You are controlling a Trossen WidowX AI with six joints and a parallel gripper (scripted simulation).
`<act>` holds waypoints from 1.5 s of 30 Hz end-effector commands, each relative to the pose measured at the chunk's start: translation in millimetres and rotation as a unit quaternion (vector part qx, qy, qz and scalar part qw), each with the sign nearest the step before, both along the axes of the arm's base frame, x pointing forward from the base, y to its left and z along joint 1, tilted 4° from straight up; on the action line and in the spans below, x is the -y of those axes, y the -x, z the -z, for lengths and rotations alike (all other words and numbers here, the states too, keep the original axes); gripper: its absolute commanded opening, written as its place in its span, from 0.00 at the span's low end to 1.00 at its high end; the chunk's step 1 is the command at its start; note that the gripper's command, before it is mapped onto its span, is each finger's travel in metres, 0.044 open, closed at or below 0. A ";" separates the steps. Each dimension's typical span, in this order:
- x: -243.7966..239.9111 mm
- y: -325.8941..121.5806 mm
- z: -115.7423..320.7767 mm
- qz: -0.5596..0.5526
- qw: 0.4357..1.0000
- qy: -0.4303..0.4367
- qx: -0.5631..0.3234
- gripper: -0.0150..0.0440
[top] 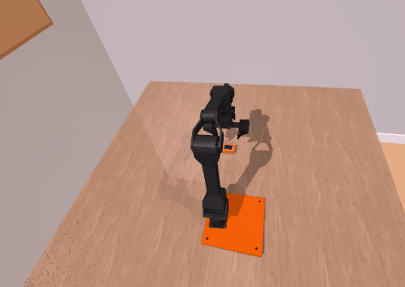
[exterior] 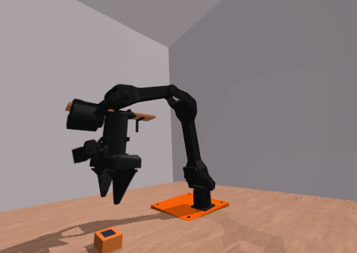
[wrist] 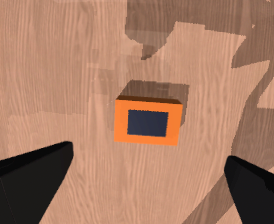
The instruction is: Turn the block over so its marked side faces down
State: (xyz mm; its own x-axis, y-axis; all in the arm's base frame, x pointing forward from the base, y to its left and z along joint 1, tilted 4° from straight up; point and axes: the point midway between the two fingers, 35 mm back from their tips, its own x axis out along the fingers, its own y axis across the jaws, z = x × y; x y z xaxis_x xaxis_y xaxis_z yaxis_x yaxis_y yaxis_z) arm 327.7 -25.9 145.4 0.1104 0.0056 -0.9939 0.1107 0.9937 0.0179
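Note:
An orange block (top: 229, 150) (exterior: 114, 244) (wrist: 121, 122) rests on the wooden table (top: 317, 178) (exterior: 46, 221) (wrist: 33, 65). Its marked side, a dark rectangle (top: 228, 147) (exterior: 107, 233) (wrist: 147, 123), faces up. My gripper (exterior: 110, 200) (wrist: 149, 157) points down above the table, open and empty. In the wrist view the block lies ahead of the fingertips, sideways between the two fingers. In the top view the arm hides most of the gripper.
The arm stands on an orange base plate (top: 248, 231) (exterior: 168, 206). A wooden shelf (top: 24, 19) (exterior: 148, 117) hangs on the wall, partly behind the arm in the exterior view. Arm shadows fall across the table around the block.

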 end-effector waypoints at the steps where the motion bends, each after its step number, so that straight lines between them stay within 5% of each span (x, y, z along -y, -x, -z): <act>1: 1.8 4.1 1.5 -0.005 1.000 -0.016 -0.010 1.00; 41: -2.0 -5.3 82.9 -0.005 1.000 -0.017 -0.010 1.00; 45: -2.0 -5.3 82.9 -0.005 1.000 -0.017 -0.010 0.82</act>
